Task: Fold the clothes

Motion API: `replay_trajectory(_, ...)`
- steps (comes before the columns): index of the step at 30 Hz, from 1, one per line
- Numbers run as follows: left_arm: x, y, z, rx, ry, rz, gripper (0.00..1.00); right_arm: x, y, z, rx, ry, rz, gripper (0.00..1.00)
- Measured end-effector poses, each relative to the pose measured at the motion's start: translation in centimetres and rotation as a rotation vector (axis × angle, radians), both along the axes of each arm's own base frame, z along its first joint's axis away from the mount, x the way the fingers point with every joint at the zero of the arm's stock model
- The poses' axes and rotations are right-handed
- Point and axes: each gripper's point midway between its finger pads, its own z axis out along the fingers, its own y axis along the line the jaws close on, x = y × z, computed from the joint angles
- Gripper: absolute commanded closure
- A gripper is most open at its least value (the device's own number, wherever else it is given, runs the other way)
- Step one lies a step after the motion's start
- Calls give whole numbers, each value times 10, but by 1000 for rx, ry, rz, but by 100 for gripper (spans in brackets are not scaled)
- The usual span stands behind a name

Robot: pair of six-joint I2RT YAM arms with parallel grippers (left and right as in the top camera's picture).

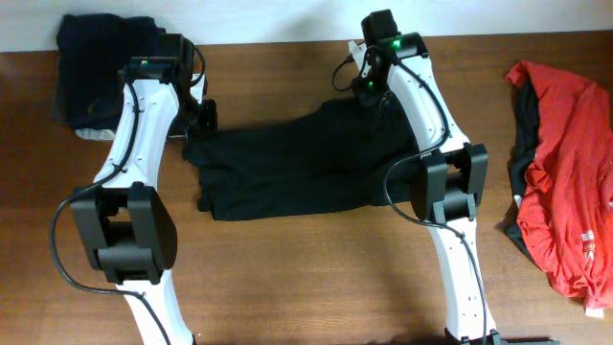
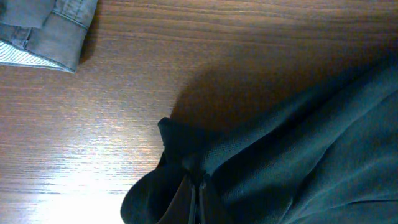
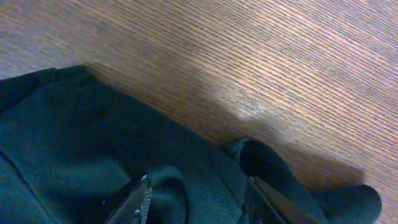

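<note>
A large black garment lies spread and partly folded across the middle of the table. My left gripper is at its far left corner, and in the left wrist view the fingers are shut together on a pinch of the black fabric. My right gripper is at the garment's far right corner. In the right wrist view its fingers stand wide apart, with a bunch of the black fabric between them.
A red garment with a dark one under it lies at the right edge. A navy pile with grey fabric beneath it sits at the far left corner, and its grey cuff shows in the left wrist view. The table is brown wood.
</note>
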Motion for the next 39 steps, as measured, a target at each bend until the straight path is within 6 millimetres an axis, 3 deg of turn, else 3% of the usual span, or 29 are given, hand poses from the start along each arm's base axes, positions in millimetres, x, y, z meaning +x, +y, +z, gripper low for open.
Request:
replay_trajectory(4,0,0,0,0,0,0,98,-3,2,-5,6,16,13,67)
replay_trajectory(7,0,0,0,0,0,0,98,-7,3,-12,4,37,22,91)
replay_trajectory(9,0,0,0,0,0,0,98,-9,3,-15,5,48,17,96)
replay_trajectory(18,0,0,0,0,0,0,99,-9,3,-13,35,47,-69,96)
replay_trajectory(25,0,0,0,0,0,0,99,-4,1,11,50,12,-150,96)
replay_trajectory(32,-2,0,0,0,8,0,99,-24,-9,16,21,81,-229,96)
replay_trajectory(39,-4,0,-1,-6,16,17,99,-35,-29,45,-41,62,-373,96)
